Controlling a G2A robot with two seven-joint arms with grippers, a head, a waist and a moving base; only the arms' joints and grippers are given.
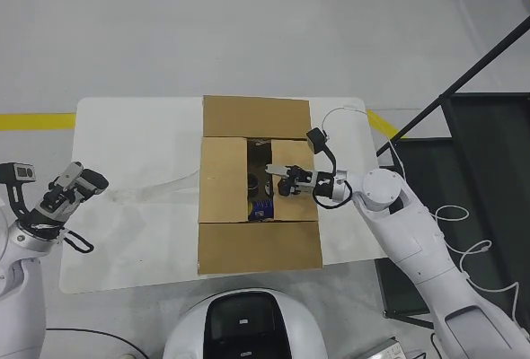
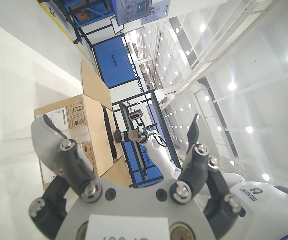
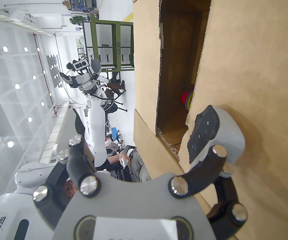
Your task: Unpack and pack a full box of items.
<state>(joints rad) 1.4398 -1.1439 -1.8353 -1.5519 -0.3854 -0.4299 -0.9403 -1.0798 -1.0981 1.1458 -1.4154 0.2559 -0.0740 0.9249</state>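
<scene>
Most of what the cardboard box [image 1: 256, 117] holds is hidden. From above, the gap between its inner flaps shows only a dark round shape [image 1: 253, 187] and a blue item [image 1: 261, 209], neither clear enough to name. In the right wrist view a red-and-yellow item [image 3: 187, 98] peeks from behind cardboard, the rest of it covered. The inner flap [image 3: 254, 51] nearest the right pincer [image 1: 278, 178] lies folded over that side of the opening and blocks the way down to the contents. A dark metal rack [image 1: 499, 135] stands behind this arm, beyond the white surface [image 1: 139, 179]. The right pincer [image 3: 140, 118] is released, its fingers spread wide. One ribbed pad [image 3: 204, 131] sits right at the flap's torn edge; whether it touches cannot be told. The opening lies just ahead of the fingertips and below them. The left pincer [image 1: 90, 182] [image 2: 118, 123], also released and holding nothing, is raised over the surface's edge. The box [image 2: 88, 116] stands well apart from it, ahead of its fingertips across bare surface.
</scene>
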